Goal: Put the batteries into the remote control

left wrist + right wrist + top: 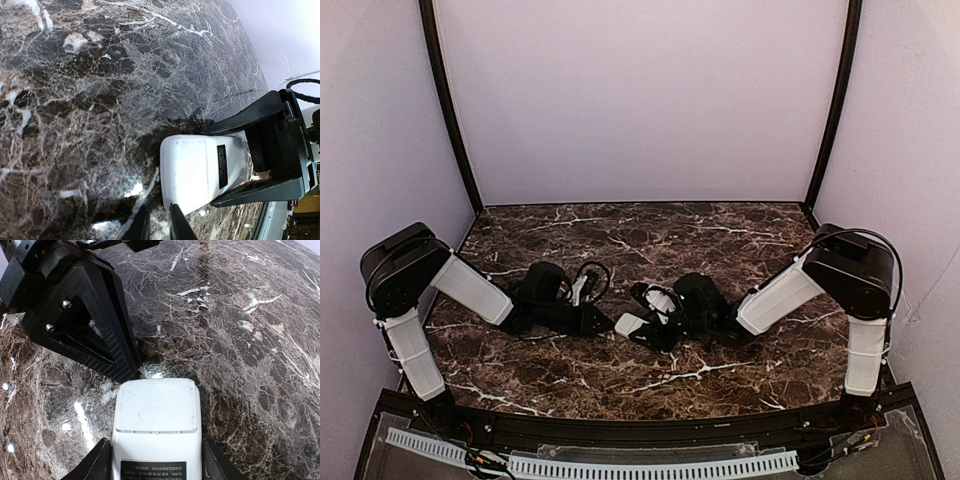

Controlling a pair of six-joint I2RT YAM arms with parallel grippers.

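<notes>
The remote control (629,323) lies white back up, its lid shut with a ridged thumb mark (155,414) and a black label. My right gripper (155,467) is shut on its sides; its black fingers (241,118) flank it in the left wrist view, where the remote (197,170) fills the middle. My left gripper (159,227) is shut and empty, its tips low at the remote's free end. In the right wrist view it shows as a black wedge (90,325) with its tip at the remote's far left corner. The batteries are out of view.
The dark marble table (620,232) spreads behind both grippers up to the lilac back wall (640,100). Black cables (590,275) loop over the left wrist. A black rail (620,430) runs along the near edge.
</notes>
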